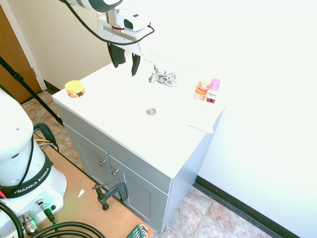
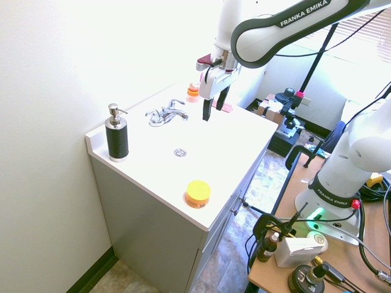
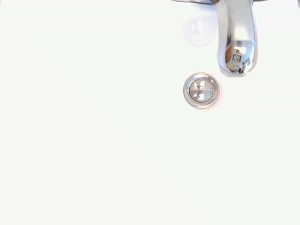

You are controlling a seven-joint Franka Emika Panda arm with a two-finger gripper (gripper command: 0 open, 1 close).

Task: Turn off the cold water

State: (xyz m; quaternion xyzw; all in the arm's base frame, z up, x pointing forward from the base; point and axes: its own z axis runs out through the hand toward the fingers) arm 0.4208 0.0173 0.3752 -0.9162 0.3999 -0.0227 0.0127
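atop the white vanity [image 2: 159, 177], a soap pump [image 2: 117, 134] shows only opposite; the fingers [image 1: 135, 64] gape emptily.

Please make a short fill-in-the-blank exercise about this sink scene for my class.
1. The jar on the counter has a ____ lid.
2. The pump bottle stands ____ on the counter.
3. The faucet has ____ levers.
4. The gripper holds ____.

Missing words: yellow; upright; two; nothing

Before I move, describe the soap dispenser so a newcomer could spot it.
On the white sink top, at the wall-side corner near the chrome faucet, stands the dispenser. It is a dark cylinder with a silver pump, taller than the yellow-lidded jar.
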